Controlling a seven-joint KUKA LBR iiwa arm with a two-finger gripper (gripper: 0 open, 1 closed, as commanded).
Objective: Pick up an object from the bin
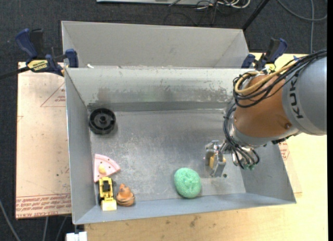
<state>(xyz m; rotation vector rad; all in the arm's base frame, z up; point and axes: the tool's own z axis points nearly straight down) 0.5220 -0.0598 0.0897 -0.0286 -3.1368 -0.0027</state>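
My gripper (216, 163) hangs low over the right part of the bin floor, its metal fingers pointing down with nothing seen between them. A green, rounded spongy lump (187, 182) lies just to its lower left near the front wall, a short gap away from the fingers.
A black ribbed round part (101, 121) lies at the back left. In the front left corner sit a pink fan-shaped piece (104, 166), a yellow toy vehicle (106, 193) and a small brown lump (125, 195). The arm with its orange cover and cables fills the right side.
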